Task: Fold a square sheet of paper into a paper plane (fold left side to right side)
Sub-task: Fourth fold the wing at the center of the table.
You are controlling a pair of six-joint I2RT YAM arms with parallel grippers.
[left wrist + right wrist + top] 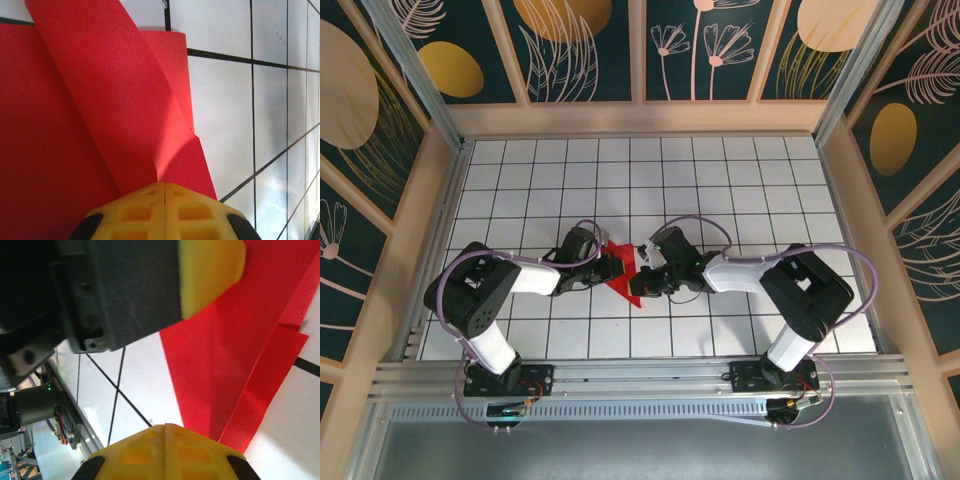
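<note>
The thin bright red paper sheet lies at the middle of the white black-gridded surface, already creased into a narrower shape whose long axis runs roughly from the far side toward the arms and ends in a point at the near end. It sits directly between the two arms. The left pincer is at its left edge and the right pincer at its right edge, so both are about equally close. In the left wrist view the left pincer has its yellow pads pressed together on a lifted flap of the paper, which rises off the surface and curls over toward the right. In the right wrist view the right pincer also has its pads together, and the paper's layered edge runs in under them, but it is not clamped there. One yellow pad of the left pincer hangs just above. The fold turns on this: the held flap lies left of the long crease, and the left arm must stay still and hold the paper down while the right pincer moves along the fold.
</note>
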